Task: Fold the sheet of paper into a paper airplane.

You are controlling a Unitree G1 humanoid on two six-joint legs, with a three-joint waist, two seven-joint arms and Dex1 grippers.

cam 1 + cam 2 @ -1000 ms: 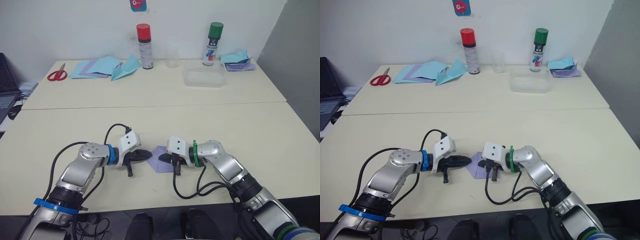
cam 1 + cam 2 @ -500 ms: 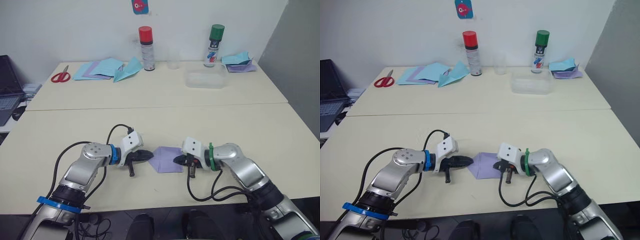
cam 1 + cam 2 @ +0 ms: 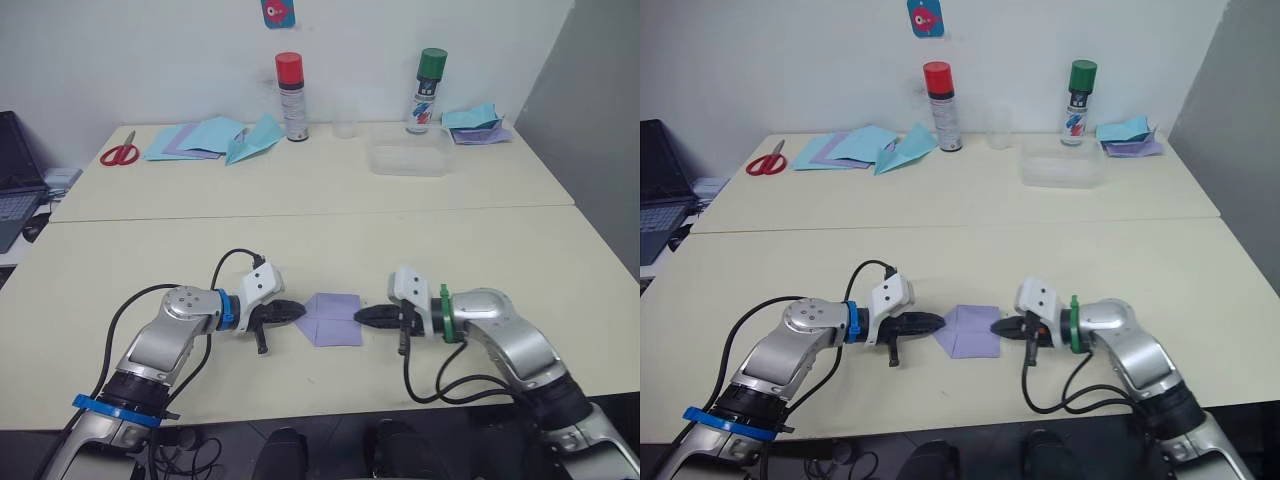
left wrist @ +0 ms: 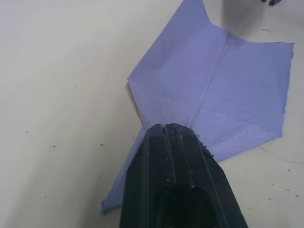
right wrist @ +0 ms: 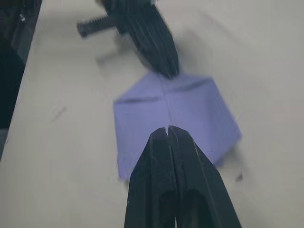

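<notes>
The sheet of paper (image 3: 335,319) lies flat near the table's front edge, lavender, with two corners folded in so that it points towards my left. My left gripper (image 3: 299,311) is shut, its tip pressing down on that pointed end; the left wrist view has the tip (image 4: 170,127) on the paper (image 4: 228,80) where the creases meet. My right gripper (image 3: 362,318) is shut too, its tip at the paper's right edge. Seen from the right wrist, this tip (image 5: 167,129) is over the paper (image 5: 194,109), facing the left gripper (image 5: 156,52). A finished paper airplane is in view.
At the back stand a red-capped can (image 3: 290,95), a clear cup (image 3: 345,115), a green-capped can (image 3: 430,90) and a clear box (image 3: 408,158). Scissors (image 3: 118,152), light-blue sheets (image 3: 195,135) and a light-blue plane (image 3: 255,138) lie back left. A paper pile (image 3: 478,122) sits back right.
My right gripper has slid to the right across the paper, from over its middle to its right edge. The left gripper has stayed on the pointed end.
</notes>
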